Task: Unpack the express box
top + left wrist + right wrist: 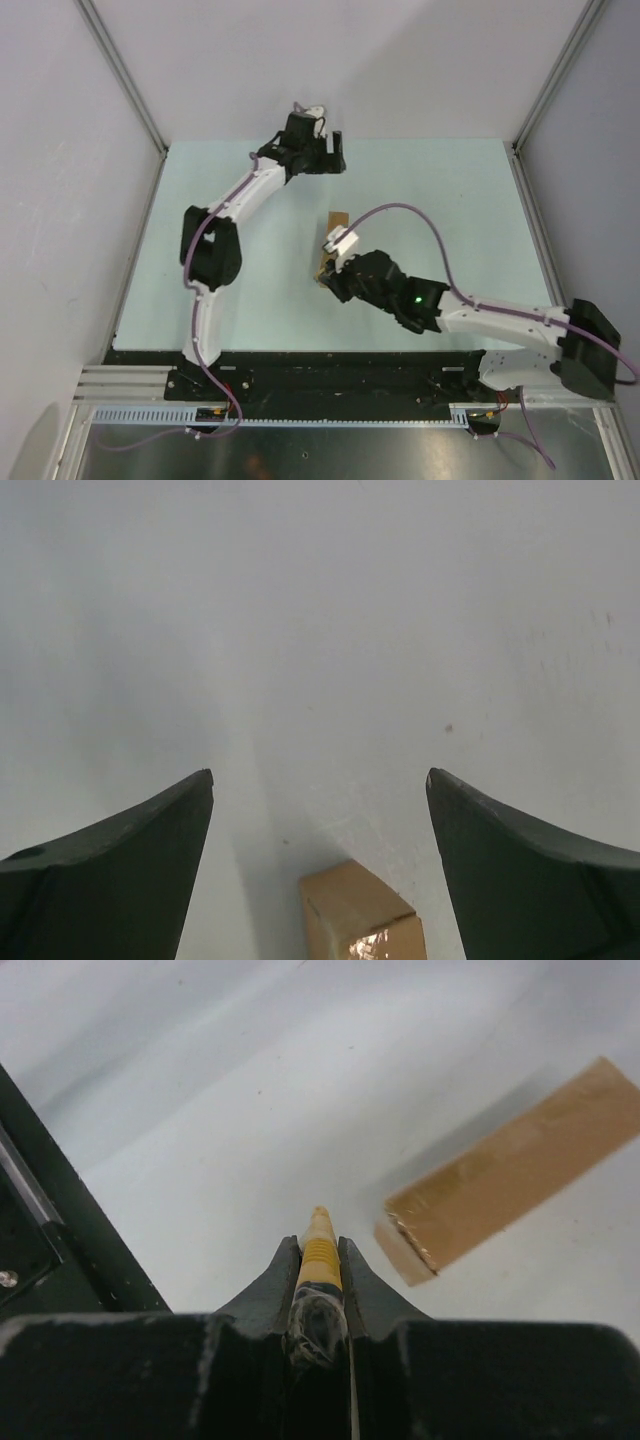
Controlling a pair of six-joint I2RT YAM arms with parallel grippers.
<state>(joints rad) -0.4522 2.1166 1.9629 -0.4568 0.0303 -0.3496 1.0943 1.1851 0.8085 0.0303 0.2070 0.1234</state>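
The express box (338, 219), a flat brown cardboard carton, lies closed in the middle of the pale table, partly hidden under my right wrist. My left gripper (334, 157) hovers open near the table's far edge, apart from the carton. Its wrist view shows one end of the box (358, 912) low between the wide-spread fingers (150, 830), with nothing held. My right gripper (331, 283) sits at the carton's near end, shut on a slim yellow-and-black utility knife (320, 1258). The knife tip points past the box (520, 1175), which lies just to its right, not touching.
White enclosure walls with aluminium posts (122, 75) close in the table on the left, back and right. A black base strip (330, 362) runs along the near edge. A purple cable (420, 215) arches over the table from the right arm.
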